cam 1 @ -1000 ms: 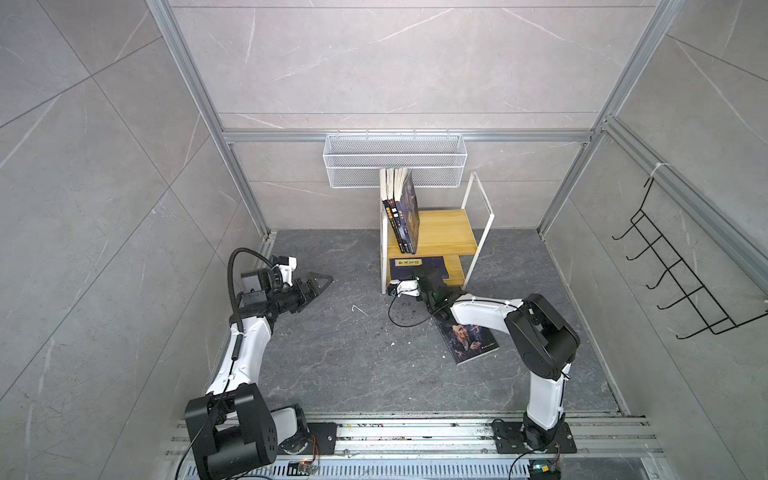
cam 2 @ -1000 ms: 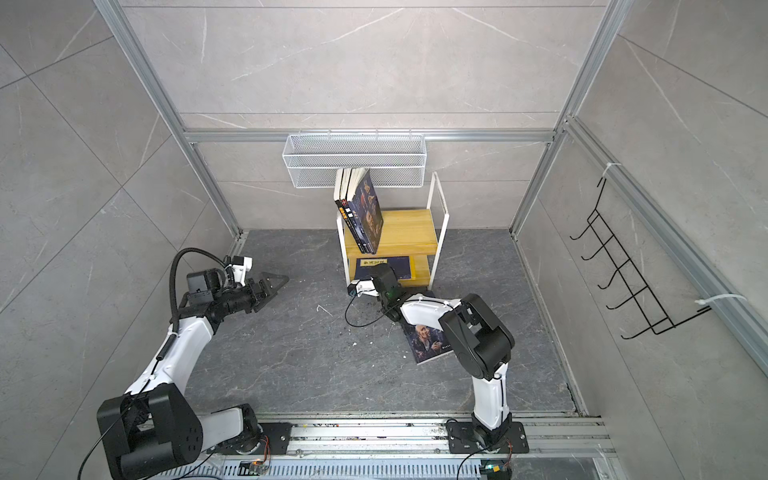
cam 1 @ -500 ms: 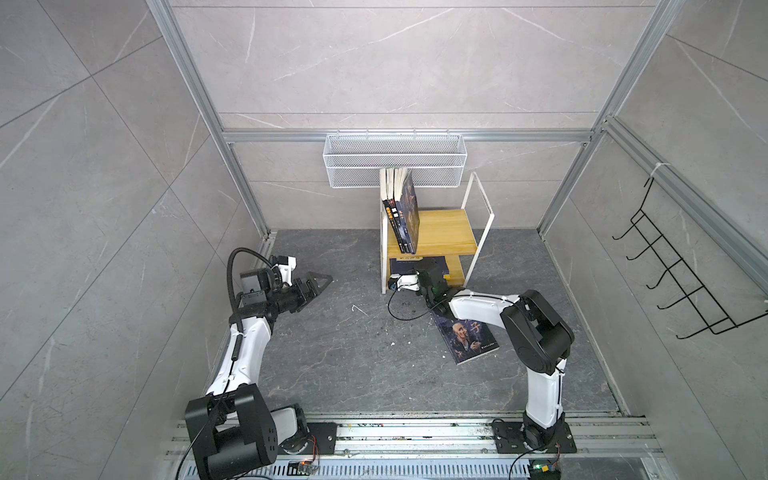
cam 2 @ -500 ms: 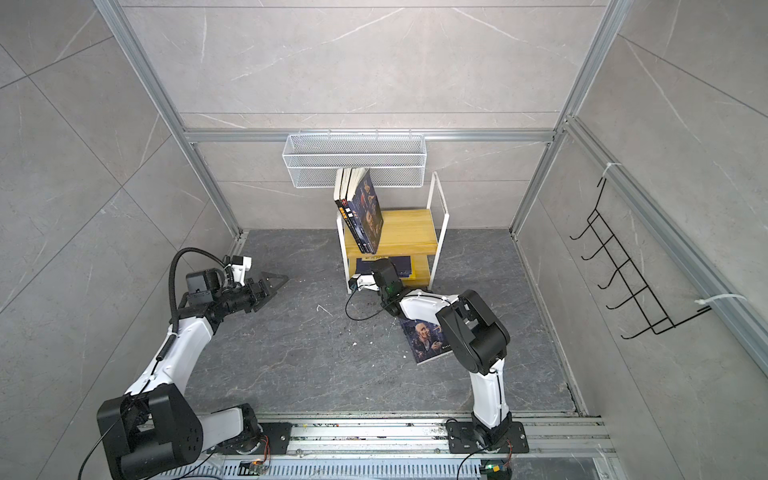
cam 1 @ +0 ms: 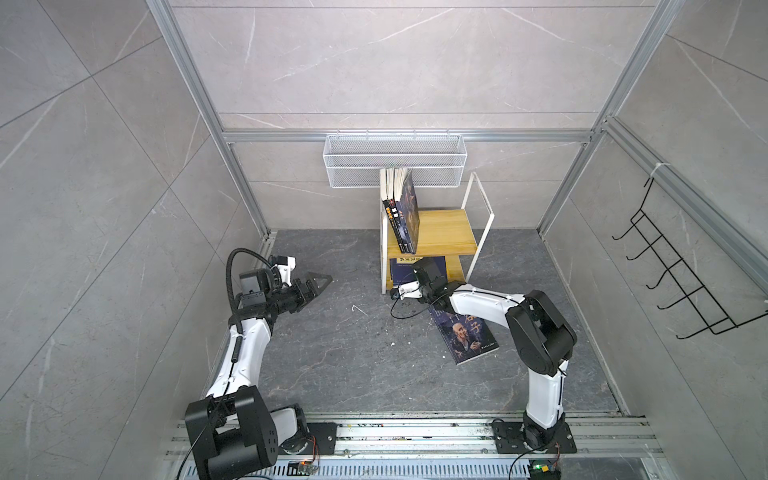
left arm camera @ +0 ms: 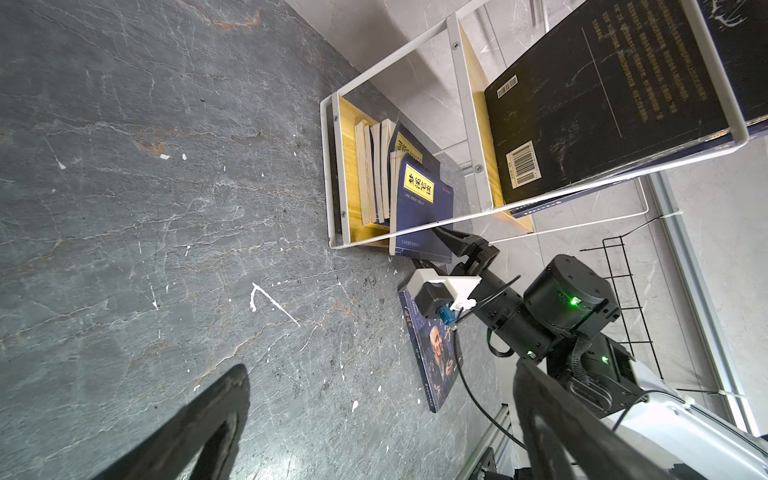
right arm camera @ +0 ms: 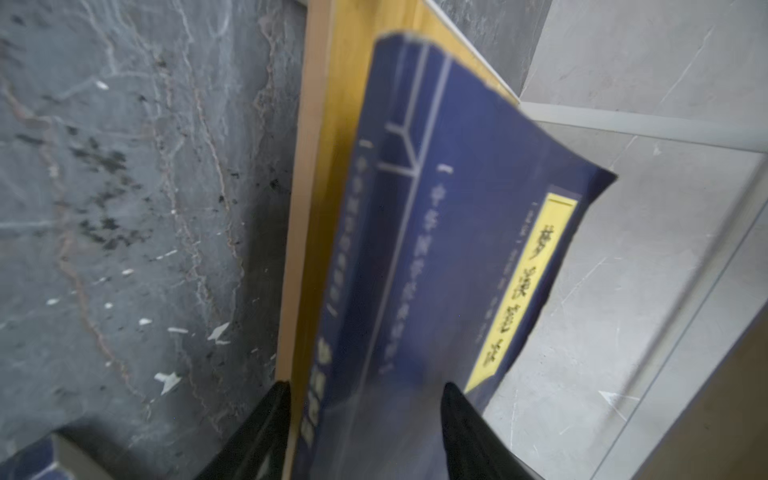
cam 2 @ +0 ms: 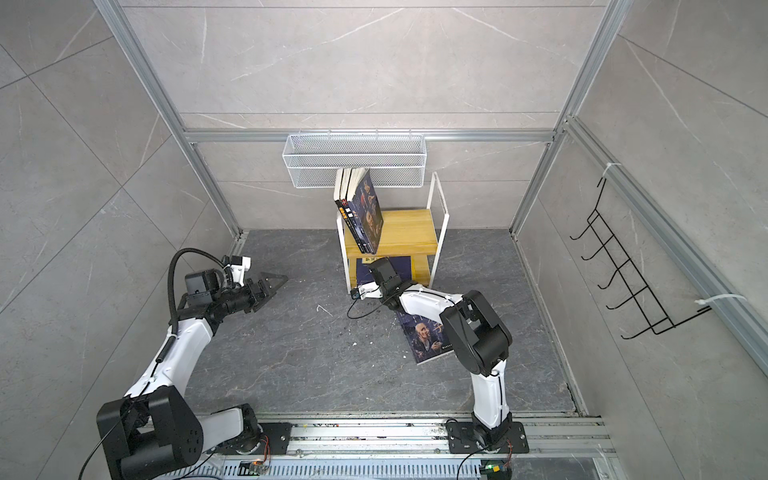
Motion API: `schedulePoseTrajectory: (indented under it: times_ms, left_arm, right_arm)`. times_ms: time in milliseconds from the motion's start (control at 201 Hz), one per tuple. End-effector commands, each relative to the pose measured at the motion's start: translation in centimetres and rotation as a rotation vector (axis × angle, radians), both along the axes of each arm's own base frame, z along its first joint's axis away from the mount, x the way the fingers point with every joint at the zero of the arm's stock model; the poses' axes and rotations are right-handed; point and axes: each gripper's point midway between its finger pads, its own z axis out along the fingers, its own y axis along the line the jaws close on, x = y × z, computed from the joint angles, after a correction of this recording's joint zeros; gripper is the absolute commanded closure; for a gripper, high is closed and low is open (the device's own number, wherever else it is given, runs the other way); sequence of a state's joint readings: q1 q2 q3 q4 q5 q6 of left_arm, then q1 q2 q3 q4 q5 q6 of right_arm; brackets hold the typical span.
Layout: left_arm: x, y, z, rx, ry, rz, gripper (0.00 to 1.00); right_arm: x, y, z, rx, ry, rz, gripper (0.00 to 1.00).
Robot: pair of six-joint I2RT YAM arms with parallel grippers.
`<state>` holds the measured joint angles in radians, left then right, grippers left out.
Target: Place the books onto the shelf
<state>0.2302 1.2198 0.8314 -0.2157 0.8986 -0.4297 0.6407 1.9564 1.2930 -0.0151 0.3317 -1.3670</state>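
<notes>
The right pincer (right arm camera: 365,386) is reaching into the lower tier of the shelf (cam 1: 446,232), jaws standing apart around a leaning navy book (right arm camera: 436,249), seemingly shelving it. The left pincer (cam 1: 316,282) is hovering wide apart, empty. The next move is probably calling for backing out, then fetching the portrait book (cam 1: 467,338) lying on the tabletop (cam 1: 353,353).

Jaws of right gripper (right arm camera: 366,388) parted — navy book (right arm camera: 436,249), yellow title label (right arm camera: 528,291), at 12 o'clock between them, against the shelf (right arm camera: 316,187) board; grey floor (right arm camera: 124,208) toward 10 o'clock.
</notes>
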Motion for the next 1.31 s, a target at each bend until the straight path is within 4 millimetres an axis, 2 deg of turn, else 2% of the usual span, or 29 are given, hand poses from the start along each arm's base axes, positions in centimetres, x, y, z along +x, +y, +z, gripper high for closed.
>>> schedulePoseTrajectory:
  times_ms: [0, 110, 339, 523, 608, 782, 896, 1016, 1305]
  left_arm:
    - [0.0, 0.0, 1.4, 0.002, -0.059, -0.011, 0.01]
    - [-0.1, 0.1, 1.2, 0.007, -0.061, -0.007, 0.01]
    - [-0.1, 0.3, 1.2, 0.011, -0.063, -0.002, 0.01]
    - [-0.1, 0.5, 1.2, 0.009, -0.061, 0.008, 0.01]
    - [-0.1, 0.5, 1.2, 0.020, -0.073, 0.009, 0.01]
    - [-0.2, 0.7, 1.3, 0.011, -0.068, 0.017, 0.00]
    - [-0.2, 0.8, 1.2, 0.017, -0.077, 0.018, 0.01]
    - [-0.1, 0.8, 1.2, 0.006, -0.066, 0.021, 0.01]
    - [-0.2, 0.8, 1.4, 0.014, -0.075, 0.023, 0.00]
  right_arm:
    - [-0.1, -0.1, 2.3, 0.038, 0.008, -0.009, 0.41]
    - [0.7, 0.0, 3.1, 0.058, -0.033, -0.016, 0.42]
    - [1.9, -0.1, 3.2, 0.055, -0.043, -0.029, 0.42]
    - [2.3, -0.1, 2.1, 0.033, -0.009, -0.037, 0.42]
    - [2.4, 0.0, 2.4, 0.037, -0.012, -0.039, 0.41]
    - [0.6, 0.5, 2.8, 0.087, 0.087, -0.023, 0.36]
    - [-0.1, 1.1, 3.9, 0.144, 0.124, -0.029, 0.33]
    - [-0.8, 1.2, 3.8, 0.159, 0.165, -0.023, 0.31]
    - [-0.4, 1.7, 3.2, 0.183, 0.183, -0.038, 0.31]
